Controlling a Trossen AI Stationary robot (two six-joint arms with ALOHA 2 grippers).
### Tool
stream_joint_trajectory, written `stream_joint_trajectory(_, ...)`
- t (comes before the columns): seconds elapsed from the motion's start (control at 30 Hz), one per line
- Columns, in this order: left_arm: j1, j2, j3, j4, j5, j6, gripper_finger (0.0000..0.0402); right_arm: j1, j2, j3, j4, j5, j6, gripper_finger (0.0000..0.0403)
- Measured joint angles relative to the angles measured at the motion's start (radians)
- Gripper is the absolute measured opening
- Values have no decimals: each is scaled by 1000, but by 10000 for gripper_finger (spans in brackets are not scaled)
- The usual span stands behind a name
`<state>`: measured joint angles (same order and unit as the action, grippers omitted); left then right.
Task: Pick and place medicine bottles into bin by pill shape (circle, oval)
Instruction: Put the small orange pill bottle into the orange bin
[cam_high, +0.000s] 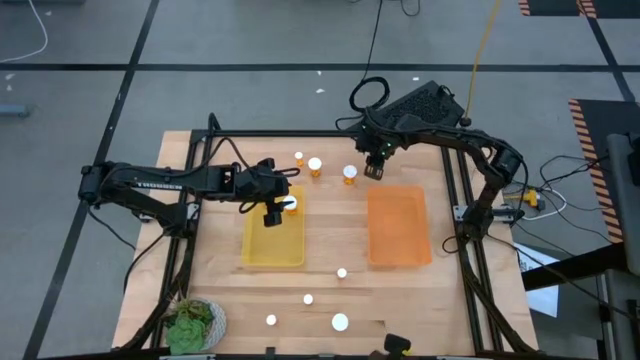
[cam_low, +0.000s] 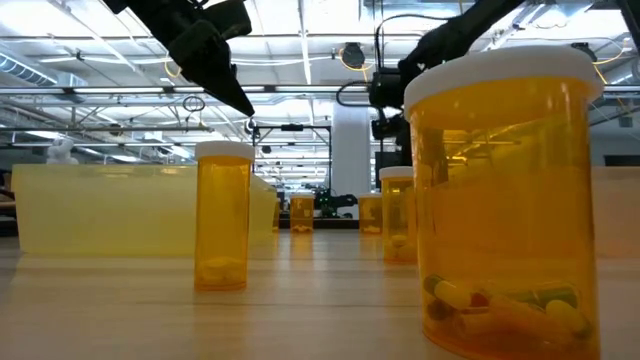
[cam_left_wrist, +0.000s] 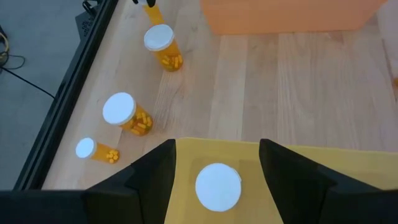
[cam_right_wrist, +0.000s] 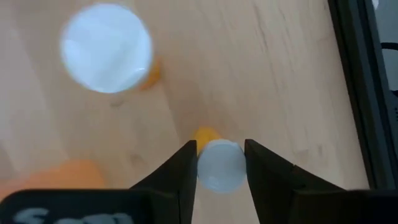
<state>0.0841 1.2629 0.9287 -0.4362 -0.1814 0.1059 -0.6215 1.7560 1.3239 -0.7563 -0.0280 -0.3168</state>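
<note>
Below our right gripper's (cam_right_wrist: 221, 163) fingers sits a white-capped bottle (cam_right_wrist: 219, 167), not pinched. Our left gripper (cam_left_wrist: 216, 163) hangs spread over the yellow tray (cam_high: 262, 252)

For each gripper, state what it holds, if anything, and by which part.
The right gripper holds nothing. The left gripper holds nothing: its fingers stand open above a bottle in the yellow tray.
</note>
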Motion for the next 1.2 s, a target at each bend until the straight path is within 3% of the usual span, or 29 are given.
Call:
stream_joint_trajectory(0.63,0,0,0,0,0,-14,234,215,-336,0,-217,5,265,120)
stream_joint_trajectory(1.2,-1,0,0,0,0,-32,234,350,-358,-4,-441,141,481,121)
